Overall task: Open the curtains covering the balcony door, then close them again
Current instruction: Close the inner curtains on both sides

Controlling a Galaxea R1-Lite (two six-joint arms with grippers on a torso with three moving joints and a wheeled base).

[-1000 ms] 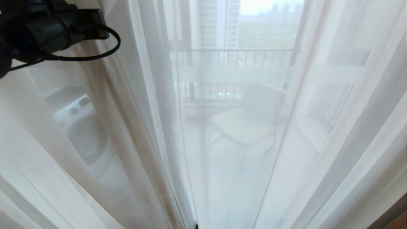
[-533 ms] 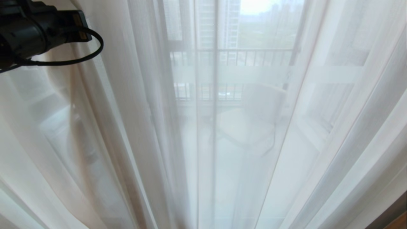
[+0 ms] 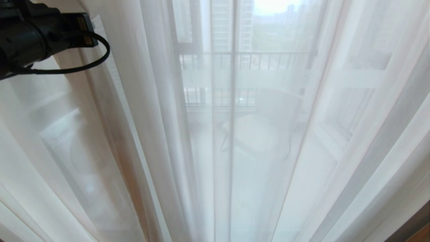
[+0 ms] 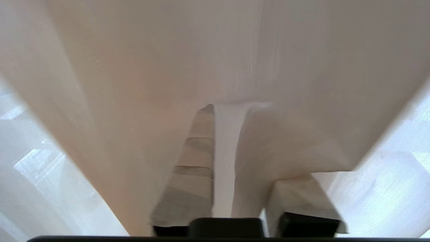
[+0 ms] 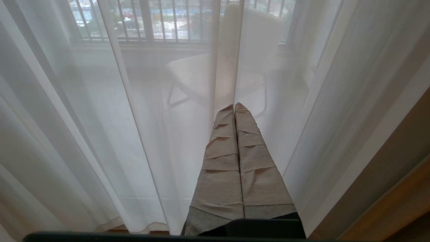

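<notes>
- Curtains [image 3: 161, 117]: sheer layer is hanging across the full width of the balcony door [image 3: 255, 79]. The door's frosted band is showing only as a haze through the fabric.
- Change vs. a second ago: the clearer strip at the door's centre is now being veiled by more folds. A sheer edge is hanging roughly mid-door, and the chair [image 3: 255, 134] beyond the glass is reading fainter.
- Left arm [image 3: 33, 37]: it is sitting high against the folds at the door's left side, a little further left than a second ago.
- Left gripper [image 4: 235, 107]: fingers are now parting, having been pressed together a moment back. A white hem strip is lying in the gap, and beige fabric is draping over one finger. Appears to be a release, not a pinch.
- Right gripper [image 5: 234, 107]: fingers are pressed together on nothing. It is parked low in front of the door, just short of the sheer.
- Task status (est.): closing leg is looking near done. The drape is covering the door again, so letting go fits here.
- Check: fabric may be snagging on the covered finger during the arm's withdrawal.
</notes>
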